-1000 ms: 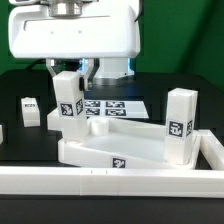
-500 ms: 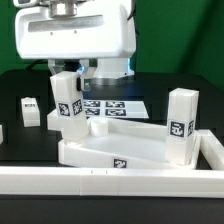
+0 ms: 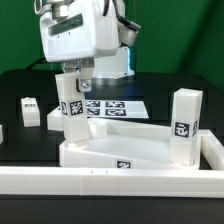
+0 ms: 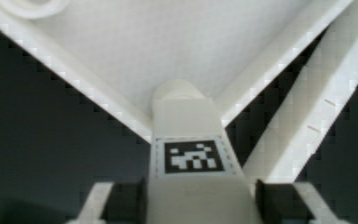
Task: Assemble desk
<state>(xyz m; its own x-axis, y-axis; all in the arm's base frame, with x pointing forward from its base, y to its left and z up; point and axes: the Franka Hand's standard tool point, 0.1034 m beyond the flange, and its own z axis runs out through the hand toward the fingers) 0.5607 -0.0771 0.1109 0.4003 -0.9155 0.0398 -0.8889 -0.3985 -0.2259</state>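
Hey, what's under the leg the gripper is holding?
The desk slab lies under the leg in the gripper. The leg itself hides any socket and whether they touch.

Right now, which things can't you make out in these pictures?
Claw: upper parts cut off by the wrist view's edge, partly covered by the held leg in the exterior view.
Held leg: lower end behind the desk slab rim in the exterior view, under its own top in the wrist view.
Marker board: partly behind that leg, exterior view.
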